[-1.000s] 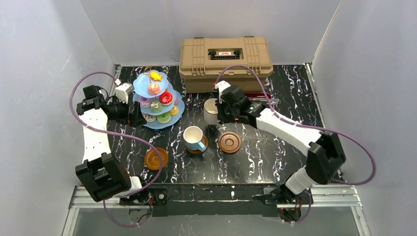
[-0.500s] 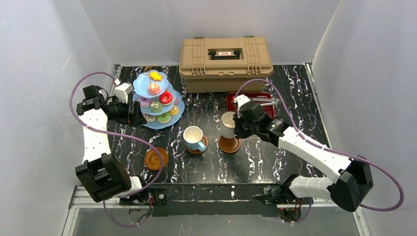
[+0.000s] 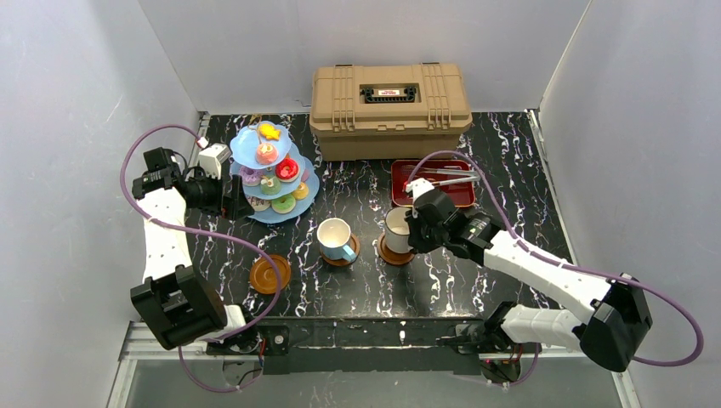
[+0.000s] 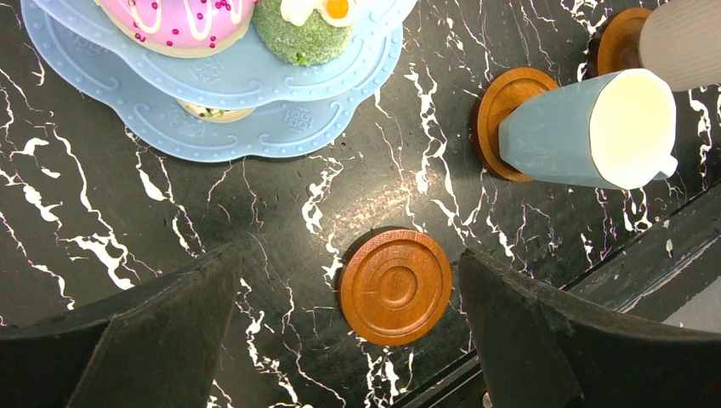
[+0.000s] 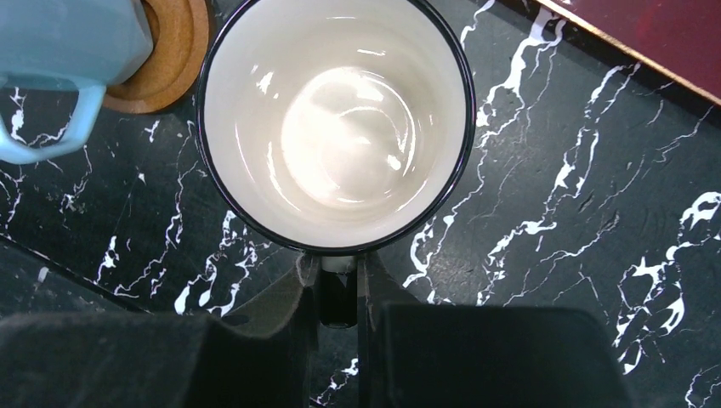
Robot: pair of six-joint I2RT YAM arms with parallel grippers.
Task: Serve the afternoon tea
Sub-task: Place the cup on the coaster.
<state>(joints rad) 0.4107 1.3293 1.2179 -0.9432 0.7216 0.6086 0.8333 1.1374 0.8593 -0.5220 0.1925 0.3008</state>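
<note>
Centrally, right hand [image 5: 338,293] pinches handle of white mug [image 3: 396,224] over brown saucer [image 3: 396,257]; left hand [image 4: 353,336] spread beside cake stand [image 4: 255,127], upper left.

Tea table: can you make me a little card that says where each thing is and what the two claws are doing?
cake stand: back left, cakes on its tiers
blue mug: upright on the middle saucer
white mug: empty, over the right saucer; touching or not, cannot tell
spare saucer: bare, front left
left gripper: open, beside the stand
right gripper: shut on the white mug's handle
toolbox: closed, at the back
tray: holds tongs
</note>
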